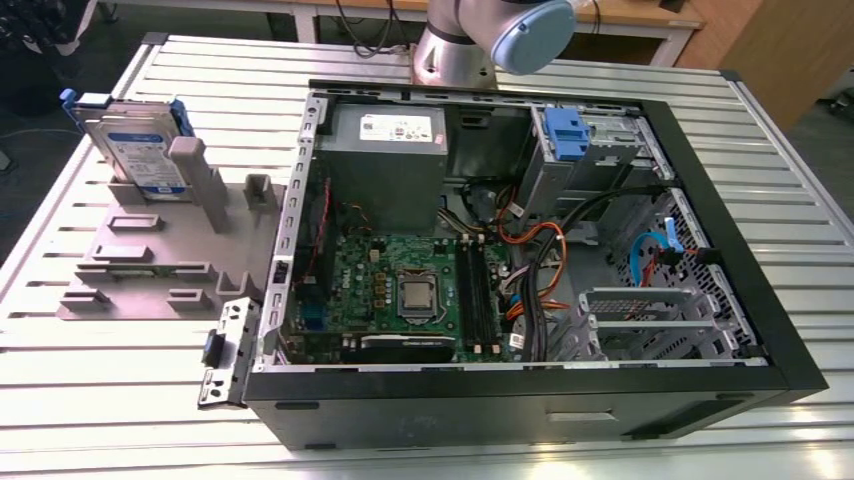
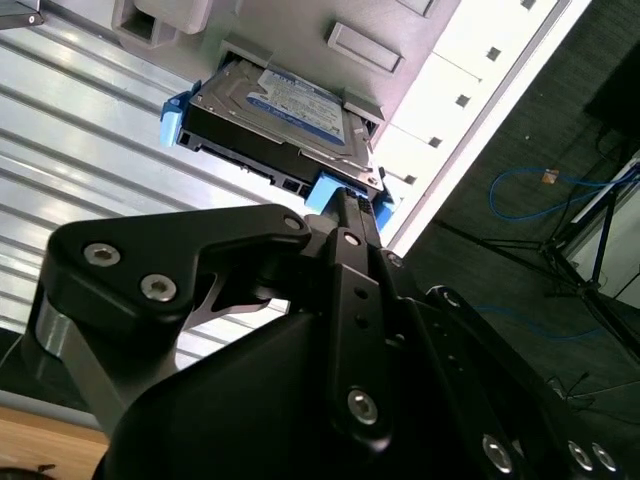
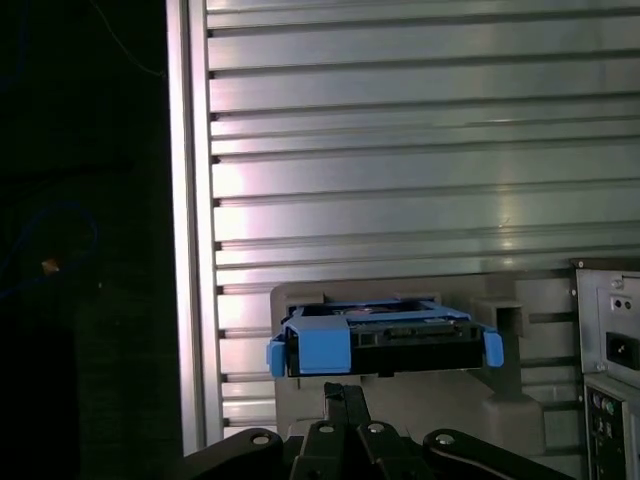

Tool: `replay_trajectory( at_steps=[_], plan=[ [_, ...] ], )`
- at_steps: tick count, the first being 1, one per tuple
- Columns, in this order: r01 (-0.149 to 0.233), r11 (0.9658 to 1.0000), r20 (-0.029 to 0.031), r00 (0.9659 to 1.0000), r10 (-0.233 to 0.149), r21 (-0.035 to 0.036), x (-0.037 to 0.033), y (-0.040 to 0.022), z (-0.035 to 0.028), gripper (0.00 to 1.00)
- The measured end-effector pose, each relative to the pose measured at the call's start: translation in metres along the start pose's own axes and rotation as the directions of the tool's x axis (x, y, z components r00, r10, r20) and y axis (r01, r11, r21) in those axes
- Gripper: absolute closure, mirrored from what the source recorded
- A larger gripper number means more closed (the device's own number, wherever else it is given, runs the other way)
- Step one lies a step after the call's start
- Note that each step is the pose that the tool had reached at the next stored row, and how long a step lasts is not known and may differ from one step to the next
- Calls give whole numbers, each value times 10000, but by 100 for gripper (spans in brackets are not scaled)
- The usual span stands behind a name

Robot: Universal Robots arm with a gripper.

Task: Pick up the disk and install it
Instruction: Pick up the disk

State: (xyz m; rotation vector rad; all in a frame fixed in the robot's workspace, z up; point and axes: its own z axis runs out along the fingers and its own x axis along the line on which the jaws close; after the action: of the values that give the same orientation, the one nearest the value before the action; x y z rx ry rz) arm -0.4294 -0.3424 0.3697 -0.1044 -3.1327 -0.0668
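The disk [image 1: 140,150] stands on edge in a grey holder [image 1: 147,255] at the exterior view's left, beside the open computer case [image 1: 747,300]. It is silver with a white-and-blue label and a blue rail frame. In both wrist views the disk [image 2: 290,115] [image 3: 385,340] lies ahead of my gripper [image 2: 345,200] [image 3: 345,392]. The black fingers sit pressed together, shut on nothing. They point at the disk's blue rail with a gap between them and it.
The case lies open on the slatted metal table [image 1: 107,400]. Inside it are a motherboard [image 1: 400,290], a grey power-supply box [image 1: 387,150], cables and a silver cage with a blue latch [image 1: 567,135]. The arm's base [image 1: 454,50] stands behind the case.
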Motion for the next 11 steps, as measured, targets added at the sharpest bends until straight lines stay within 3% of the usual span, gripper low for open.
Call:
replay_trajectory(
  at_steps=[4, 11],
  plan=[
    [382, 9993, -15, 9993, -382, 2, 0, 0, 1, 89],
    [1164, 9932, -50, 9932, -1164, 6, 0, 0, 0, 89]
  ],
)
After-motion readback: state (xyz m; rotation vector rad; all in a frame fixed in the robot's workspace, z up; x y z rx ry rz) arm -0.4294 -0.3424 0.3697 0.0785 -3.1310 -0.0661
